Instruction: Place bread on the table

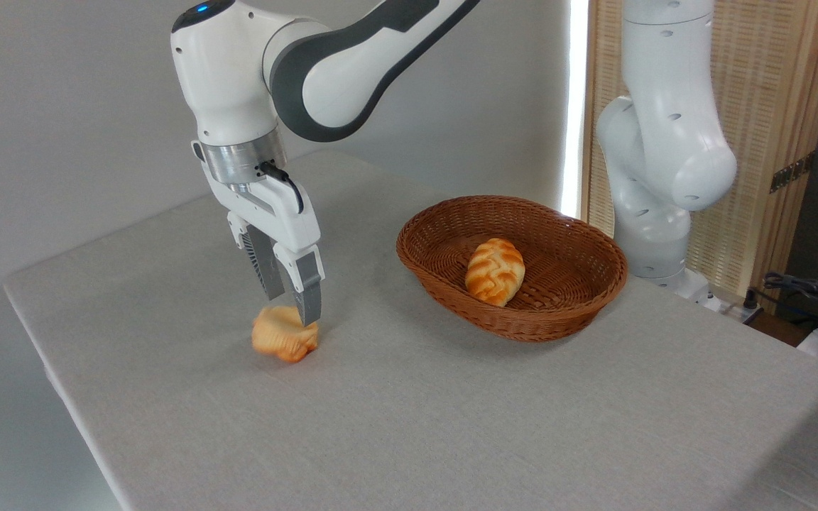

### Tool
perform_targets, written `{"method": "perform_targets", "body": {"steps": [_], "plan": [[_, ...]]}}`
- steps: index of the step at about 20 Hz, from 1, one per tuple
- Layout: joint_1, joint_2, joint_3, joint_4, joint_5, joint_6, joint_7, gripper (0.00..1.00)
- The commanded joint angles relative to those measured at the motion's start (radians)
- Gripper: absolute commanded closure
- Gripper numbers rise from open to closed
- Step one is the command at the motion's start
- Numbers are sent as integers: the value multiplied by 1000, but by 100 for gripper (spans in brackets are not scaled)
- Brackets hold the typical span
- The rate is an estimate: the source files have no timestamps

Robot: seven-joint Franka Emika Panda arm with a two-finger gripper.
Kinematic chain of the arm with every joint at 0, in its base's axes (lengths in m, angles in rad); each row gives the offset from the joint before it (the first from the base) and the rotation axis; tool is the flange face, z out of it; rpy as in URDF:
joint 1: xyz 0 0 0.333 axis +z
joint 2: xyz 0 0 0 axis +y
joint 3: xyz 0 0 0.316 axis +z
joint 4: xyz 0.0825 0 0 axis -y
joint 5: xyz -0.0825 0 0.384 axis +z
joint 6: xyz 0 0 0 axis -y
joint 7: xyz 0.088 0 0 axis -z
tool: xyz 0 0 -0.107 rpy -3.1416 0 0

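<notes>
Bread [283, 342]: 1 lumpy pale-tan roll, slightly blurred, low on the grey-cloth table [451, 426], left of centre; whether it rests on the cloth cannot be told. Claw [294, 306]: points down, fingers wide open at the roll's top; grip uncertain. Wicker basket [579, 284]: right, well apart, contains 1 braided roll [495, 271].

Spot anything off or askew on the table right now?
Nothing stands out. The bread is just below the open fingers, slightly blurred; the braided roll lies inside the upright basket. No spills.
</notes>
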Motion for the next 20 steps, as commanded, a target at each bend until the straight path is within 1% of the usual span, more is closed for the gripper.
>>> {"method": "perform_targets", "body": {"steps": [1, 5, 7, 11, 16, 17, 18, 19, 20], "plan": [[-7, 5, 3, 14, 12, -5, -18, 0], [-7, 2, 2, 16, 12, -5, -19, 0], [-9, -18, 2, 19, 12, -5, -19, 0], [-6, -85, 7, 23, 13, -13, -21, 0], [7, -107, 19, 43, 18, -16, -13, 0], [7, -109, 39, 45, 28, -27, -3, 0], [5, -112, 48, 48, 50, -65, 22, 0], [5, -115, 49, 57, 62, -111, 69, 0], [7, -118, 53, 72, 62, -143, 129, 0]]}}
